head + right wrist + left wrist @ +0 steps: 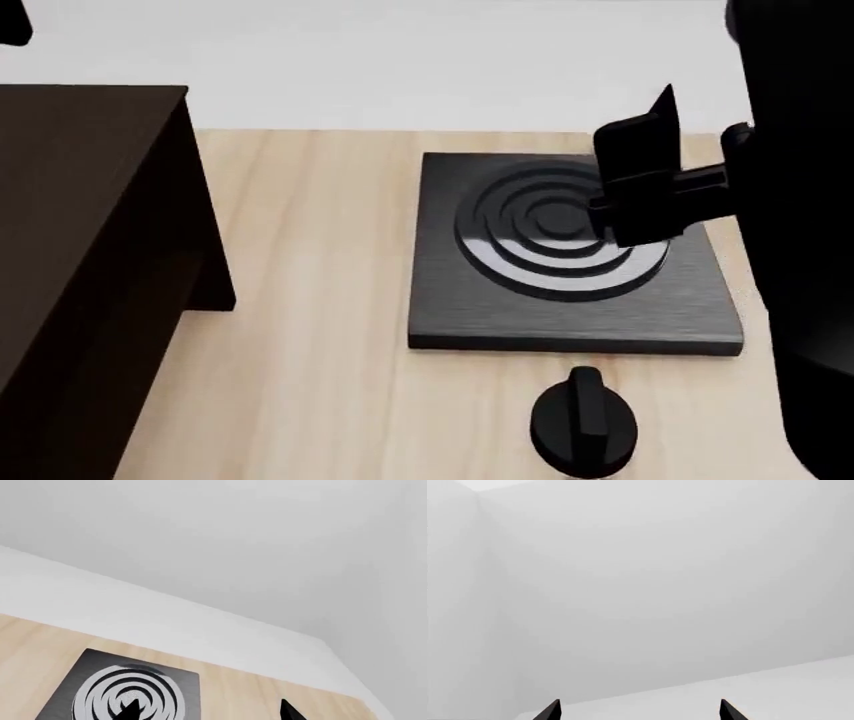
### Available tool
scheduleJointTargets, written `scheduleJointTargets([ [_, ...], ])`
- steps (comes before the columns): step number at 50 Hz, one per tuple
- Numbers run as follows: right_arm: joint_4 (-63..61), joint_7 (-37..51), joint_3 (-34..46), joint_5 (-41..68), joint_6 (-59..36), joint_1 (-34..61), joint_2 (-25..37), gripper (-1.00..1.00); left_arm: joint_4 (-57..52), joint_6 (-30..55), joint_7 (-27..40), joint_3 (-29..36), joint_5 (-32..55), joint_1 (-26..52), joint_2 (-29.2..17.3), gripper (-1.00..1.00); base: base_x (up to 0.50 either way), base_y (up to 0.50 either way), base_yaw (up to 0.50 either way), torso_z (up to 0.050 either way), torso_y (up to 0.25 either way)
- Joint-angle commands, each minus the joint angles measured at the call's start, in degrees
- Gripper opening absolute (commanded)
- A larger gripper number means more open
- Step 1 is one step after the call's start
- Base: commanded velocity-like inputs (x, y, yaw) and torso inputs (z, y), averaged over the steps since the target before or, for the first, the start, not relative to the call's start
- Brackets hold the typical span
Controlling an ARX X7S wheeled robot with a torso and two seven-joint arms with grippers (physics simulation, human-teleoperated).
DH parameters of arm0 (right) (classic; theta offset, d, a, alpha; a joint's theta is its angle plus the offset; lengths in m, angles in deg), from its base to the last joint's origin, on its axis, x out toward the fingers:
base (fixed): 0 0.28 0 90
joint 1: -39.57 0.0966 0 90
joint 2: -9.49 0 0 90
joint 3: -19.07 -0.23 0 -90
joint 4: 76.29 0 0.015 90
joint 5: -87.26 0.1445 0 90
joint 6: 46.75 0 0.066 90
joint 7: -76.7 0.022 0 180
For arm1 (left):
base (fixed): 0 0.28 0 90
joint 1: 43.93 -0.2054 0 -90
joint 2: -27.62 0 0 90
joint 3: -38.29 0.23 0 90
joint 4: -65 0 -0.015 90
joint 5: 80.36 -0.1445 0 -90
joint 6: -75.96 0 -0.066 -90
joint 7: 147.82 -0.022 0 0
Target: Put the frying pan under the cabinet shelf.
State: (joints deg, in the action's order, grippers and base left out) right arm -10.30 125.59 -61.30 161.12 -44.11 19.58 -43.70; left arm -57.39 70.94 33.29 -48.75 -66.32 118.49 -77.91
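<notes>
The frying pan is out of view in every frame. The cabinet shelf (80, 230), a big dark brown box, stands at the left of the wooden table in the head view. My right gripper (699, 122) hovers above the far right part of the square black burner plate (574, 300). In the right wrist view its fingertips (130, 710) stand wide apart, so the right gripper (210, 712) is open and empty over the plate (127, 690). My left gripper (640, 711) is open and empty, facing a white wall.
A black round knob (583, 420) lies on the light wooden table (320, 300) in front of the burner plate. My right arm (801, 250) fills the right edge of the head view. A white wall runs behind the table.
</notes>
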Motion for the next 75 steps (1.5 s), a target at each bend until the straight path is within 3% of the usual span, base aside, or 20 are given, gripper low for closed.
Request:
scheduleJointTargets([
  [1, 1.6, 12.3, -3.4, 15.6, -1.4, -1.5, 4.4, 1.00, -0.2, -0.2, 0.2, -0.3, 0.3, -0.5, -0.2, 1.00, 0.00, 0.00, 0.00, 0.000, 0.000],
  [14, -2.9, 26.9, -7.2, 35.4, 6.0, -10.4, 16.5, 1.00, 1.1, -1.6, 0.3, -0.4, 0.7, -0.3, 0.0, 1.00, 0.00, 0.00, 0.00, 0.000, 0.000],
  [19, -6.7, 30.0, -13.4, 40.9, 10.0, -19.2, 22.4, 1.00, 1.6, -2.3, 0.3, -0.1, 0.8, -0.5, 0.1, 1.00, 0.00, 0.00, 0.00, 0.000, 0.000],
  [28, -11.1, 31.5, -26.8, 44.5, 11.4, -33.6, 26.5, 1.00, 1.2, -2.1, 0.6, -0.2, 1.1, -0.5, 0.2, 1.00, 0.00, 0.00, 0.00, 0.000, 0.000],
  [45, -13.0, 35.2, -56.4, 51.0, 2.9, -57.6, 21.4, 1.00, 0.8, -1.7, 1.1, -0.2, 1.6, -0.5, 0.2, 1.00, 0.00, 0.00, 0.00, 0.000, 0.000],
  [56, -13.3, 31.8, -63.5, 48.0, -1.8, -63.9, 16.1, 1.00, 0.7, -1.5, 1.4, -0.4, 1.9, -0.4, 0.2, 1.00, 0.00, 0.00, 0.00, 0.000, 0.000],
  [75, -18.0, 12.6, -75.8, 32.7, -1.9, -77.2, 9.2, 1.00, 1.2, -2.2, 1.8, -0.4, 2.3, -0.7, -0.2, 1.00, 0.00, 0.00, 0.00, 0.000, 0.000],
])
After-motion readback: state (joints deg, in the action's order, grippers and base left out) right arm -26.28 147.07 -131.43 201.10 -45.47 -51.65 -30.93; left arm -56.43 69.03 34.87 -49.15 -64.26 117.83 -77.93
